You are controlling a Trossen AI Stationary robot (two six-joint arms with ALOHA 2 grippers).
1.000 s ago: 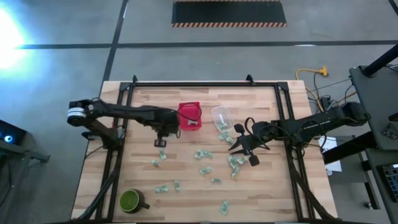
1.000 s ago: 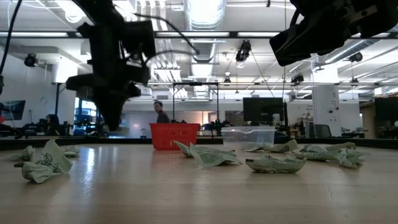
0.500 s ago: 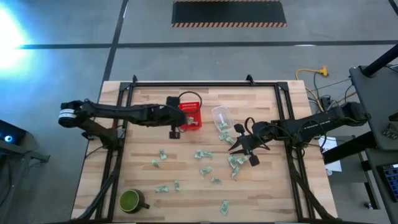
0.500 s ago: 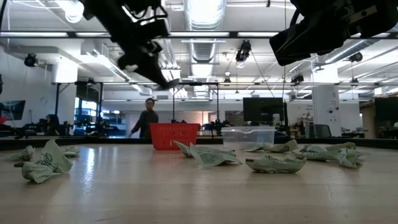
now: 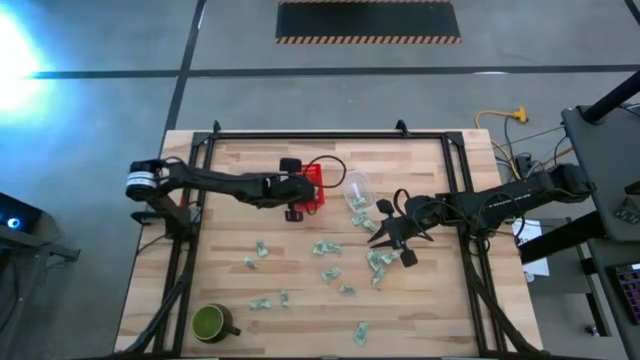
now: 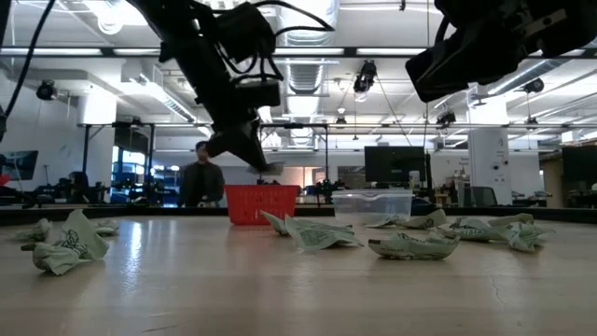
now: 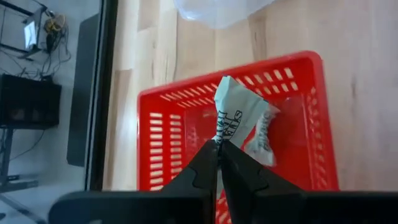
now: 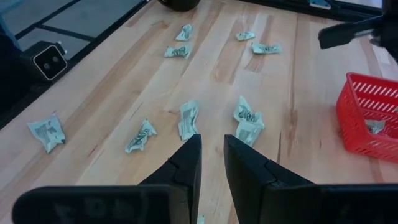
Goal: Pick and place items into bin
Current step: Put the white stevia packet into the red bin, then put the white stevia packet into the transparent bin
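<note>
Both arms were dark, near black, built of slim tubular links joined by chunkier rounded joints. The left arm (image 5: 215,183) carried a pale silver-white band round its base joint, near the table's edge, and a thin black cable looped out in an arc from its wrist. The right arm (image 5: 500,203) was black throughout, with a cable curling up beside its wrist. The left gripper (image 7: 218,163) had two matte black fingers, flat-sided and tapering to narrow tips. The right gripper (image 8: 210,163) had the same matte black fingers, broad and wedge-shaped with bevelled inner edges, rising from a wide dark body.
</note>
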